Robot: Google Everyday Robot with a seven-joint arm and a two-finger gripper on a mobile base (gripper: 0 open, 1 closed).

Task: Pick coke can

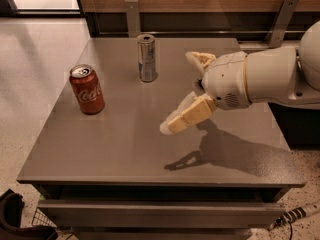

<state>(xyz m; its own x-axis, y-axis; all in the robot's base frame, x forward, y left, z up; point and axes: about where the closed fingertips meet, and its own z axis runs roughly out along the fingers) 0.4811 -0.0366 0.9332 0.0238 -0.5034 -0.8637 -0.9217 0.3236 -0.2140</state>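
Clearly the coke can (87, 89) stood upright near the left edge of the grey table (125, 154), well apart from the taller silver can (146, 58) toward the back, so it likely offered free room for a side-on grasp. The gripper (180, 92) hung above the middle of the table, right of both cans. Its arm (270, 76) reached in from the right, probably lined up for an approach to the red can. Its fingers (187, 115) were spread wide, holding nothing and touching nothing.
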